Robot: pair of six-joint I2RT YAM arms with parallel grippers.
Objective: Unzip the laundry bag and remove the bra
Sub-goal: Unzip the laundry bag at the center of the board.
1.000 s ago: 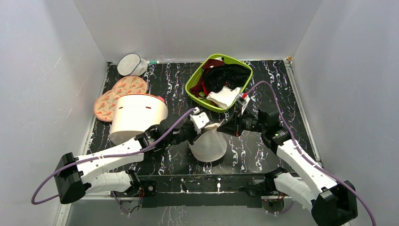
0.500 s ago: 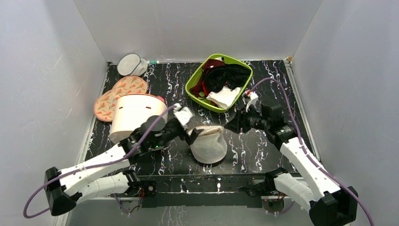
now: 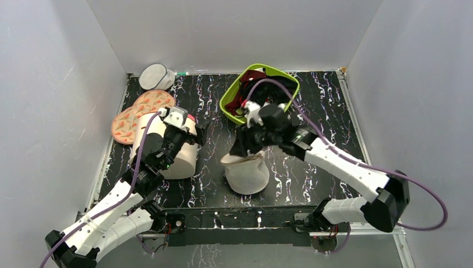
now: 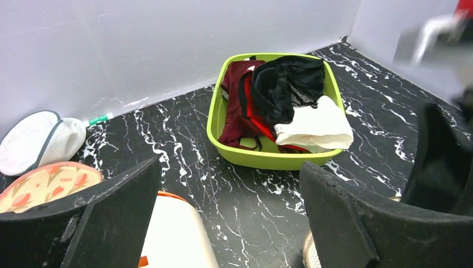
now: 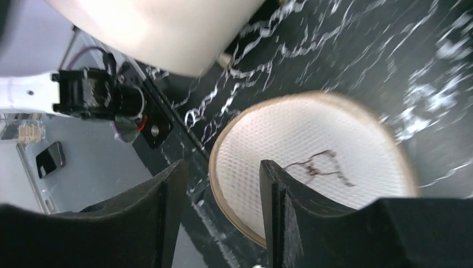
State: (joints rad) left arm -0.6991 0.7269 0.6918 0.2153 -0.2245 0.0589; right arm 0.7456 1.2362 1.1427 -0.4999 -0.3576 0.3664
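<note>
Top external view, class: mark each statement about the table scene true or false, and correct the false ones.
1. The left gripper is open and empty. True.
2. The green basket is empty. False: it holds a dark red cloth, a black garment and a white cloth.
3. The laundry bag lies in the basket. False: it sits on the table, nearer the arms, below the right gripper.
4. A greyer mesh pouch sits in the far left corner. True.

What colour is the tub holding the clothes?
The tub is lime green, clearest in the left wrist view.
</note>
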